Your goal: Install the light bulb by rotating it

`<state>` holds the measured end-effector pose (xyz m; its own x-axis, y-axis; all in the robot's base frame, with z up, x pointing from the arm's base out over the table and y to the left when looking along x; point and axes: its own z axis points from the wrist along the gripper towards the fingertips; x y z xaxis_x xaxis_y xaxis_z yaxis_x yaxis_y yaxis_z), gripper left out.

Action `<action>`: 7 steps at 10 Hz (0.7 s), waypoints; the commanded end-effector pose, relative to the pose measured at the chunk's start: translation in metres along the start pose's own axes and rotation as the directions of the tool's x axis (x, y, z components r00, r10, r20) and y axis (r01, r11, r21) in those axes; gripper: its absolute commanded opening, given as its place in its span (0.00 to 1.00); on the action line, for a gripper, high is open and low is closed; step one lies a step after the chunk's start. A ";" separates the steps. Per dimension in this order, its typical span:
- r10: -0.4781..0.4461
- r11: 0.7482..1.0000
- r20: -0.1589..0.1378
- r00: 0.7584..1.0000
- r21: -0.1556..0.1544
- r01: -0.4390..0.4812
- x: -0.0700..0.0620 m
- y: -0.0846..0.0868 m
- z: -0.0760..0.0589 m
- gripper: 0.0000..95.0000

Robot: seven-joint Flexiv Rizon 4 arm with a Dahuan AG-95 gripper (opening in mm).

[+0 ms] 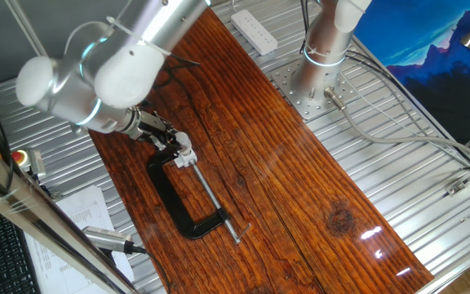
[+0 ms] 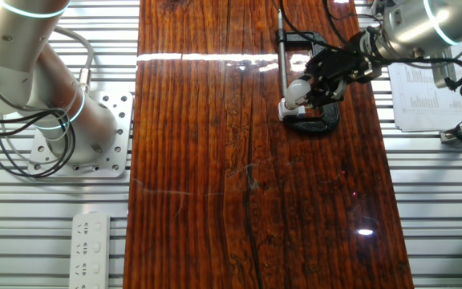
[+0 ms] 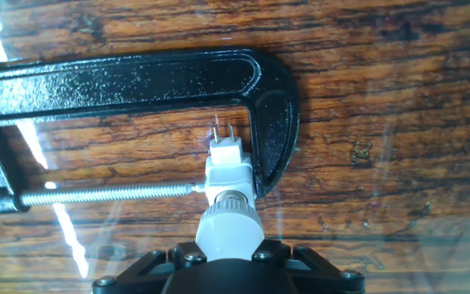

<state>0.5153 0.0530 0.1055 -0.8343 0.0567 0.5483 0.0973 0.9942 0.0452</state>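
Bulb and socket sit together at the jaw end of a black C-clamp (image 1: 184, 204) that lies flat on the dark wooden tabletop (image 1: 300, 180). In the hand view the light bulb (image 3: 229, 231) shows as a white frosted dome with its silvery screw base pointing away from the camera into a small white socket block (image 3: 226, 159); two thin metal pins stick out of the far end of that block. The clamp's threaded screw (image 3: 108, 193) comes in from the left and presses against the socket block, with the curved black frame touching the block on its right, so the block is pinched between them.

The gripper (image 2: 327, 76) reaches in from the right in the other fixed view, and its dark fingers (image 2: 321, 66) lie around the bulb (image 2: 297, 90). From the hand view only the black base of the hand shows along the bottom edge, with the bulb's dome meeting it in the middle. The fingers look closed on the bulb, though the contact itself is hidden.

In one fixed view the bulb (image 1: 183, 144) sits at the far end of the clamp, under the arm's large white wrist. A white power strip (image 1: 254, 31) lies far off on the metal frame
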 end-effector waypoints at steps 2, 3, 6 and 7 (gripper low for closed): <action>0.057 0.998 0.006 0.998 -0.027 -0.056 -0.001 -0.001 0.000 0.20; 0.065 0.998 0.007 0.998 -0.027 -0.065 -0.001 -0.001 0.000 0.20; 0.092 0.995 0.007 0.996 -0.039 -0.092 -0.001 -0.001 0.000 0.40; 0.099 0.994 0.007 0.995 -0.042 -0.099 -0.001 -0.001 0.000 0.40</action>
<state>0.5154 0.0527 0.1056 -0.8224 0.1574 0.5467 0.2044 0.9785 0.0258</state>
